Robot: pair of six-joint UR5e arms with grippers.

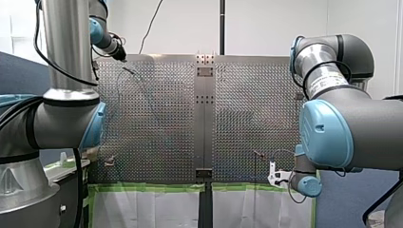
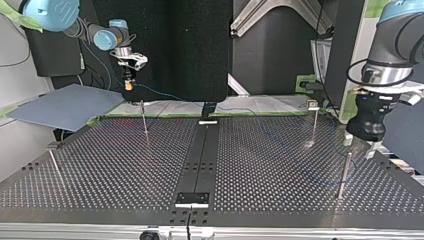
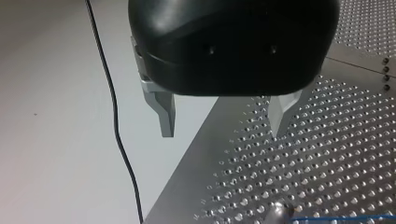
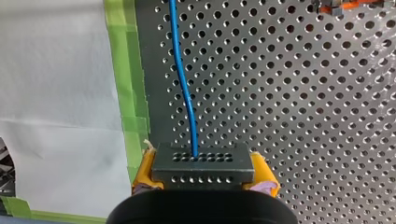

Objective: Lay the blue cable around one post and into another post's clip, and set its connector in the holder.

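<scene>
Hanging open, my left gripper (image 3: 222,131) has nothing between its metal fingers (image 3: 167,121); the cable (image 3: 345,217) lies just ahead of it on the bench (image 3: 327,163). My right gripper (image 4: 203,175) clamps the connector (image 4: 202,163) between yellow pads (image 4: 142,173), with the cable running straight ahead. Routing seems in hand. The next move calls for carrying the connector to its holder without slack.

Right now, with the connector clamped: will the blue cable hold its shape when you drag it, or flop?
Probably floppy: the blue cable is thin and bends in a soft S ahead of the connector. Likely light, so it should trail behind my right gripper rather than resist.
</scene>
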